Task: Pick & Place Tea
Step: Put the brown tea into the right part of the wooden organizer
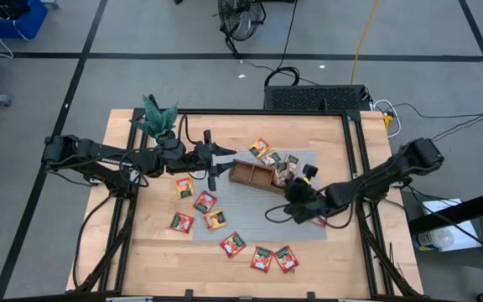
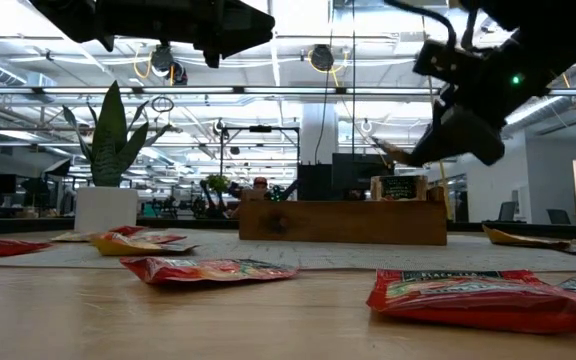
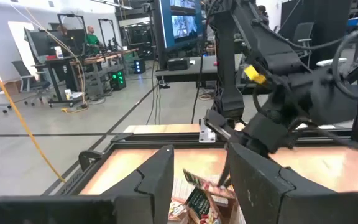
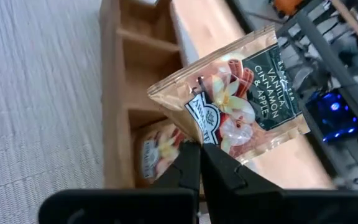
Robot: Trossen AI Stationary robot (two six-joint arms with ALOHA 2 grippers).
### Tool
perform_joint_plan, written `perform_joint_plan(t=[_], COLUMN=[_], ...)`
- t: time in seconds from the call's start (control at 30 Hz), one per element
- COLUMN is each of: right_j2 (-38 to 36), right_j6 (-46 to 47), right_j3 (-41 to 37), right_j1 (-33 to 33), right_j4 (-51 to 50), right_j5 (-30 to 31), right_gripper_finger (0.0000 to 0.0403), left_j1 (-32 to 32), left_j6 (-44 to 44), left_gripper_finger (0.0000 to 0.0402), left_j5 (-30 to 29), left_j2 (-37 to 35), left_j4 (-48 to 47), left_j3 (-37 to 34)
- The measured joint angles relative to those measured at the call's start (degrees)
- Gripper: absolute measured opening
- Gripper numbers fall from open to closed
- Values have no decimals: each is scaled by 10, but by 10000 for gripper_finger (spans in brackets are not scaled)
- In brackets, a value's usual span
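A tan sachet [image 4: 235, 93] with a dark green label is held by my right gripper [image 4: 199, 149], which is shut on it above the right end of the brown wooden tray [image 1: 250, 174]. More sachets stand in the tray's right compartment. Several red sachets lie flat on and around the grey mat [image 1: 250, 214], among them one at the front [image 1: 261, 257] and one left of the tray [image 1: 184, 187]. My left gripper [image 1: 221, 159] hovers open above the tray's left end, touching nothing; its fingers [image 3: 160, 180] frame the tray in the left wrist view. My right gripper pinches the tan sachet between its two fingers at the middle of one edge [image 4: 207, 127]. The sachet is lifted clear over the tray, tilted with one corner up, its printed face turned toward the wrist camera.
A potted plant [image 1: 159, 119] stands at the table's far left, behind my left arm. The table around the mat's left and near edges is strewn with red sachets [image 2: 208, 268]. Bare wood shows along the near edge [image 1: 225, 281] and the far right [image 1: 325, 134].
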Motion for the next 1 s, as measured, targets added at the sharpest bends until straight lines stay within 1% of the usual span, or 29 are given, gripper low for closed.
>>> perform_joint_plan(t=[0.2, 0.5, 0.63, 1.0], right_j2=[22, 24, 24, 24], right_j6=[28, 25, 24, 9], right_j3=[0, 0, 0, 0], right_j1=[-1, -1, -7, -17], right_j4=[-3, -16, -16, -15], right_j5=[-28, -28, -28, -28], right_gripper_finger=[0, 3, 19, 85], left_j1=[0, 0, 0, 0], left_j6=[0, 0, 0, 0], left_gripper_finger=[157, 157, 157, 157], left_j5=[0, 0, 0, 0], left_j2=[0, 0, 0, 0], left_j4=[0, 0, 0, 0], left_j3=[0, 0, 0, 0])
